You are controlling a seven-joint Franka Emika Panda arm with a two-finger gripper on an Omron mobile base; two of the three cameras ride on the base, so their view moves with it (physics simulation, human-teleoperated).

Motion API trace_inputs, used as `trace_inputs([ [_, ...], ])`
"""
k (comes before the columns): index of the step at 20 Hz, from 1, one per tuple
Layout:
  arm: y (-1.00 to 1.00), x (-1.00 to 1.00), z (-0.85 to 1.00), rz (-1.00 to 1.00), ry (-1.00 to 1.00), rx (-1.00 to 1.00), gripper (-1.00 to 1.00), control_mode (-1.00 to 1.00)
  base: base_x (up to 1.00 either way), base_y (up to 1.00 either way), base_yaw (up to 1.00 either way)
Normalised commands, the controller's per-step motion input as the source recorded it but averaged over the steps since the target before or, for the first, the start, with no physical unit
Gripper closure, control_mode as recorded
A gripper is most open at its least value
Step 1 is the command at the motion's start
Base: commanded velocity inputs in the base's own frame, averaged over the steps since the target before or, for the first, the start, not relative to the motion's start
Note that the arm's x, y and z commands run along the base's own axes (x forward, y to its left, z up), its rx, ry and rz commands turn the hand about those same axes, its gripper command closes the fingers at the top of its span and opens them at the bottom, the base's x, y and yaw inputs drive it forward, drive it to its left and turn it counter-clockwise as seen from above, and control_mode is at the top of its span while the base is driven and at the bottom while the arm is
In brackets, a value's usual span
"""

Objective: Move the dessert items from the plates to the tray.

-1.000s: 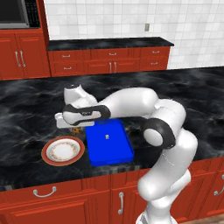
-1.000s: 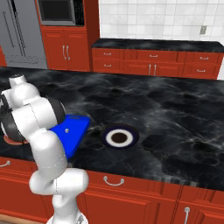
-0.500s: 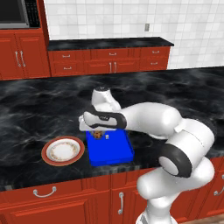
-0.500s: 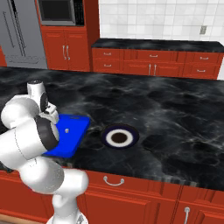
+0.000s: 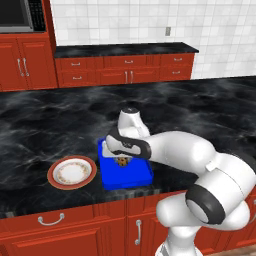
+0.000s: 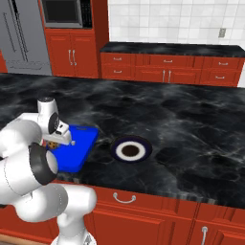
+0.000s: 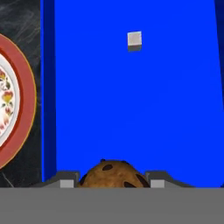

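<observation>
Since the earlier frames the arm had swung from beside the cream plate with the orange-red patterned rim (image 5: 72, 172) to above the bright blue rectangular plastic tray (image 5: 125, 176). The navy-rimmed white plate (image 6: 131, 150) sat apart on the dark counter. The two-finger gripper (image 7: 113, 180) was clamped on the round tan-brown chip cookie (image 7: 113, 174), over the tray. The small whitish bit (image 7: 134, 40) lay on the tray floor. Risk: releasing too high could bounce the cookie over the rim.
</observation>
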Motion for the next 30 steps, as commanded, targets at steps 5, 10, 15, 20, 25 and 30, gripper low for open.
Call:
trace_inputs([
  [5, -0.16, 0.00, -0.21, 0.00, 0.00, -0.08, 1.00, -1.00, 0.00, 0.00, 0.00],
  [10, -0.31, 0.00, -0.23, 0.00, 0.00, -0.01, 1.00, -1.00, 0.00, 0.00, 0.00],
  [15, -0.20, 0.00, -0.28, 0.00, 0.00, 0.00, 1.00, -1.00, 0.00, 0.00, 0.00],
  [20, -0.01, 0.00, -0.11, 0.00, 0.00, 0.00, 1.00, -1.00, 0.00, 0.00, 0.00],
  [25, 0.00, 0.04, -0.14, 0.00, 0.00, 0.00, 1.00, -1.00, 0.00, 0.00, 0.00],
  [30, 0.00, 0.03, -0.14, 0.00, 0.00, 0.00, 1.00, -1.00, 0.00, 0.00, 0.00],
])
